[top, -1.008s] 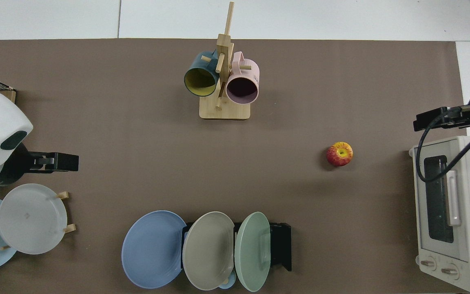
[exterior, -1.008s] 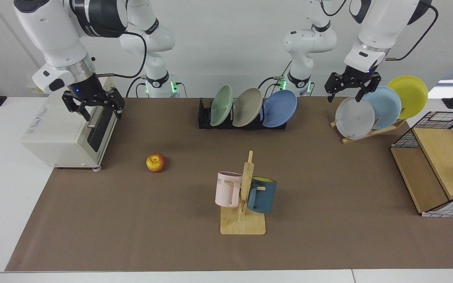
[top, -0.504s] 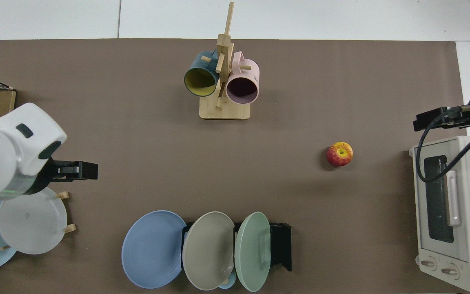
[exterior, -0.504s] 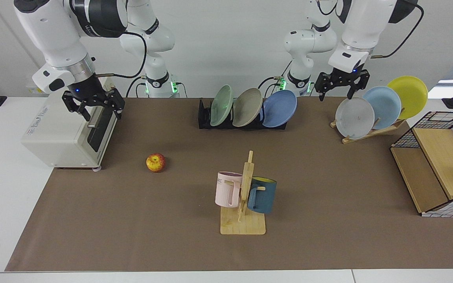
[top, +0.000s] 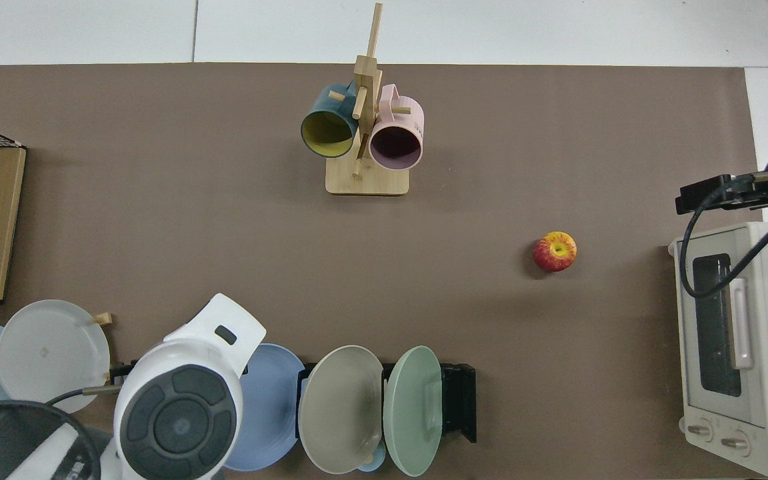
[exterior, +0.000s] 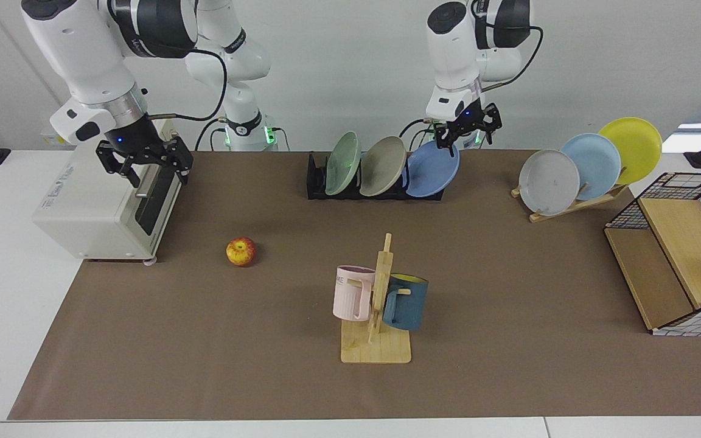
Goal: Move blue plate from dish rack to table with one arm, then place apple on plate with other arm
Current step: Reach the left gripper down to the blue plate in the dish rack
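The blue plate (exterior: 432,169) (top: 276,400) leans in the rightmost slot of the black dish rack (exterior: 316,177) (top: 461,400), at the back of the brown-matted table (exterior: 509,274). My left gripper (exterior: 467,134) hangs open just above the plate's upper rim; I cannot tell whether it touches. From above, the left arm's body covers that gripper and part of the plate. The apple (exterior: 241,252) (top: 555,251) lies on the mat, apart from both grippers. My right gripper (exterior: 143,163) (top: 714,195) waits open over the toaster oven's front.
A green plate (exterior: 342,163) and a beige plate (exterior: 383,165) share the rack. A toaster oven (exterior: 101,207), a mug tree (exterior: 376,304) with two mugs, a wooden stand (exterior: 569,205) with three plates and a wire-sided wooden box (exterior: 673,255) stand around.
The left arm has swung away from the wooden plate stand to over the blue plate in the dish rack. The right arm, apple and plates have not moved.
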Controlling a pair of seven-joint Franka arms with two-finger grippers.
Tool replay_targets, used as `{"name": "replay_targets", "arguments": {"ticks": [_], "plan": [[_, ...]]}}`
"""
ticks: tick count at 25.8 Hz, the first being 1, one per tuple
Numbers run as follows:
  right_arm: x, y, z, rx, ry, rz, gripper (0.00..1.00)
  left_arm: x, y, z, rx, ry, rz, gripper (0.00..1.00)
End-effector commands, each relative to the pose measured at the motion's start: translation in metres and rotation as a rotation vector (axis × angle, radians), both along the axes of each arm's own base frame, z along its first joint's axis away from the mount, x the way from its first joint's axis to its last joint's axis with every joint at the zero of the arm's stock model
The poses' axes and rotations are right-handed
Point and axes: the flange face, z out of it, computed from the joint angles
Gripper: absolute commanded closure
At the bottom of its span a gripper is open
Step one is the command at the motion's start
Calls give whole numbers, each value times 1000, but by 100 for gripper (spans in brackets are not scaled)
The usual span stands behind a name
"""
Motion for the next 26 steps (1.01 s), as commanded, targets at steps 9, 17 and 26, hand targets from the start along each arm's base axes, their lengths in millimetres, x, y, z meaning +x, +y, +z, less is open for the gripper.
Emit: {"name": "replay_targets", "arguments": {"ticks": [9, 17, 26], "plan": [[-2, 0, 2, 6, 7, -18, 0, -38, 11, -52, 103, -106, -26, 0], [-2, 0, 2, 6, 7, -18, 0, -52, 5, -98, 107, -91, -44, 1], [-2, 0, 2, 6, 7, -19, 0, -52, 2, -114, 70, -11, -90, 30]]}}
